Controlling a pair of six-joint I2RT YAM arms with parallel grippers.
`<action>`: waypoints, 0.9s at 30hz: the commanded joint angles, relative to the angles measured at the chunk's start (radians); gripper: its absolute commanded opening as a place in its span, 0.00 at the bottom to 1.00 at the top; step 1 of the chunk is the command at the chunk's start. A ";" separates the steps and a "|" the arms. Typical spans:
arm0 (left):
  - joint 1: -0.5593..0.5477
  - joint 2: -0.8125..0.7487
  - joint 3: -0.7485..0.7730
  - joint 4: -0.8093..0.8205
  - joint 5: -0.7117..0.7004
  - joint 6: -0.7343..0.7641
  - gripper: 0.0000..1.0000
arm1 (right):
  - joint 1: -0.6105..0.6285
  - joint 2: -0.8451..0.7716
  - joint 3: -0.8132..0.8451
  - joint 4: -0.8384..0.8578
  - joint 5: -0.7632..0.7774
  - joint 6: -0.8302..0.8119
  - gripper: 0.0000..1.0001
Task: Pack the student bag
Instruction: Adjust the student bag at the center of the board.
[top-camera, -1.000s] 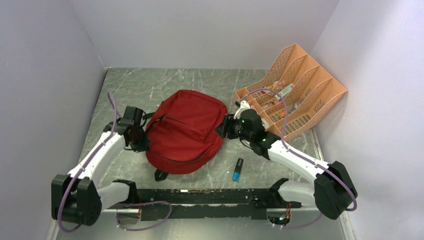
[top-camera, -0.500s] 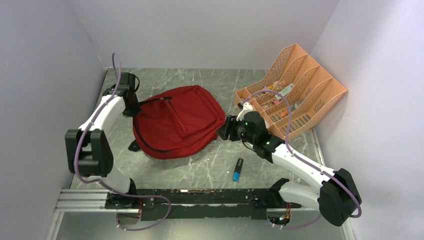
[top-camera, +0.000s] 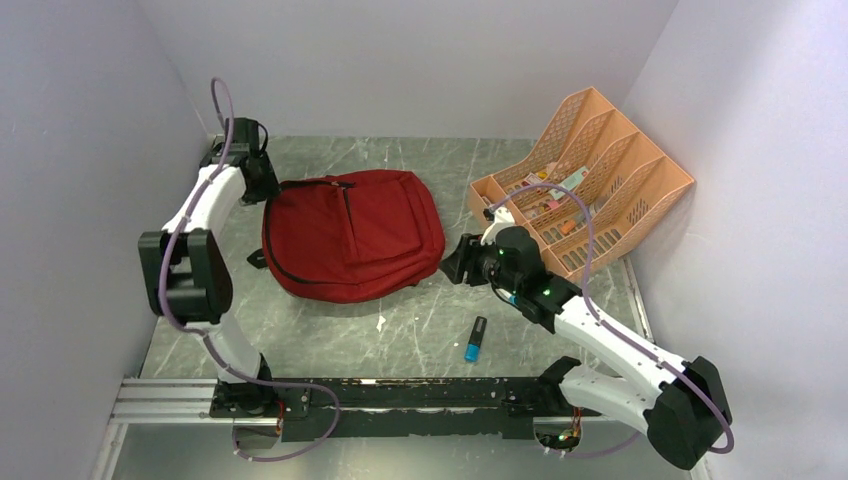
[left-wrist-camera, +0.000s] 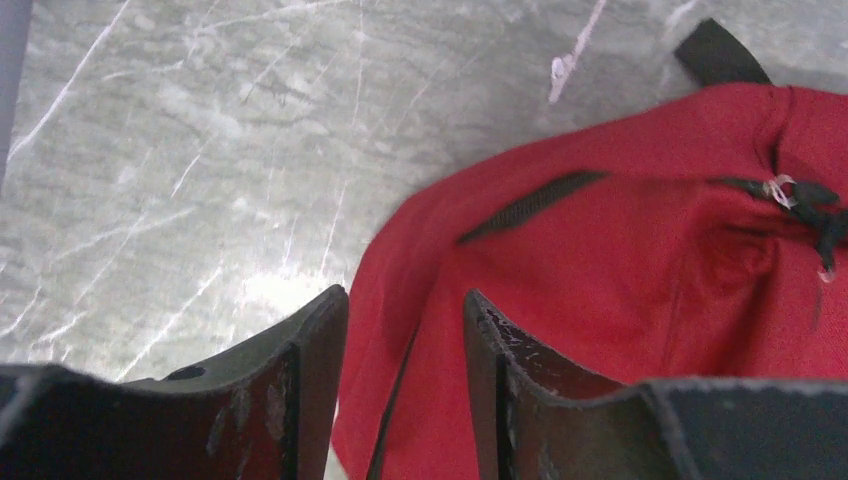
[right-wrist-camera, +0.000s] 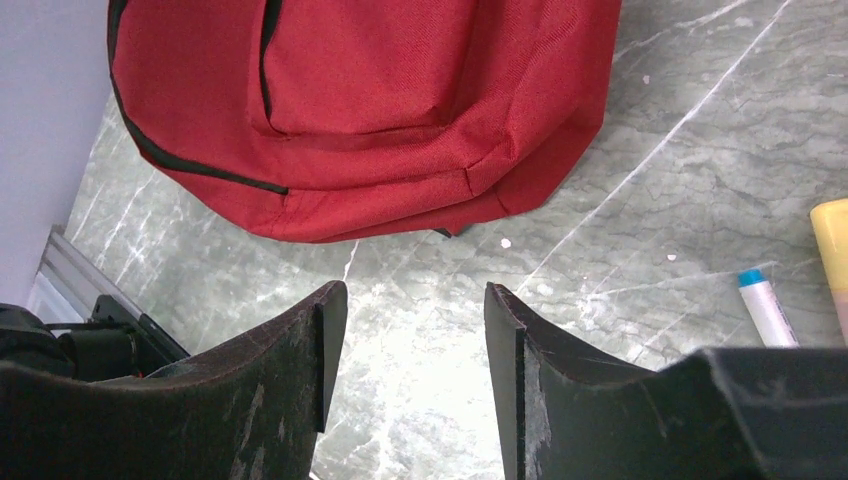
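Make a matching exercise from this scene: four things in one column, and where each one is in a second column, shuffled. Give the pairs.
Things
1. backpack
2. desk organiser
3. blue-tipped pen
4. left hand

Places
A. far right, tilted back
B. at the backpack's far-left edge, open
C. middle of the table, lying flat
D. lying alone, nearer than the backpack and to its right

Pairs: 1-C, 2-A, 3-D, 4-B
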 joint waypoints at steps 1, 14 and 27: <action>-0.002 -0.181 -0.086 0.051 0.033 -0.010 0.51 | 0.002 -0.012 -0.021 0.005 0.009 0.012 0.57; -0.316 -0.358 -0.385 0.343 0.364 -0.155 0.58 | 0.002 0.055 -0.005 0.056 -0.046 0.032 0.57; -0.347 -0.212 -0.384 0.362 0.277 -0.179 0.55 | 0.003 0.028 -0.021 0.036 -0.041 0.044 0.57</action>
